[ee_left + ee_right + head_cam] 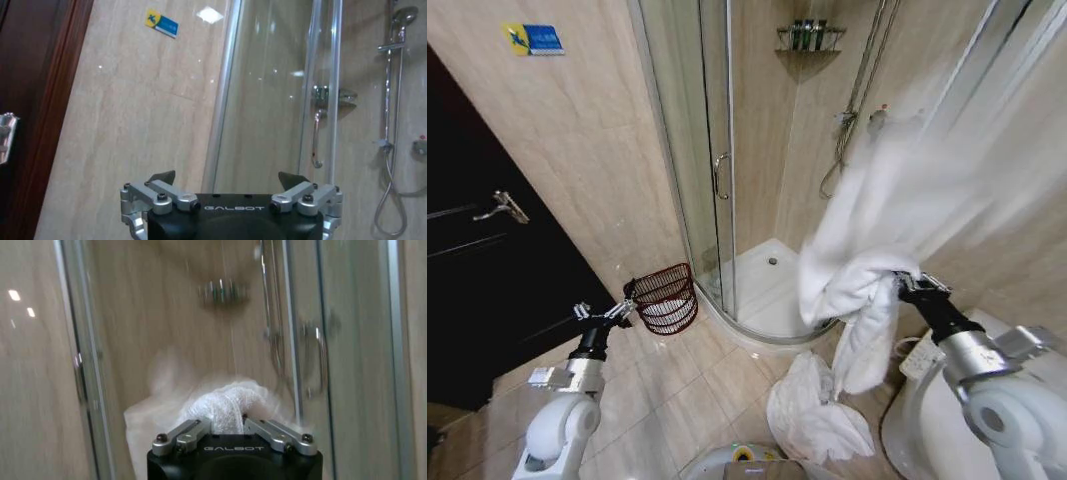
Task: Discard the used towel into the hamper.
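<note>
My right gripper (905,283), raised beside the glass shower enclosure (712,160), has its jaws pinching the white terry towel (867,240). My left gripper (627,300), jaws spread, sits just beside the reddish-brown openwork hamper (667,298) on the tiled floor (677,400).

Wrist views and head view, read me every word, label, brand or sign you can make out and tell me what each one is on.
"GALBOT": on the black body of the left claw.
"GALBOT": on the black body of the right claw, which is shut on the white towel.
Blue and yellow wall sign: its print is too small to read.
Bottles on the shower shelf: labels too small to read.
</note>
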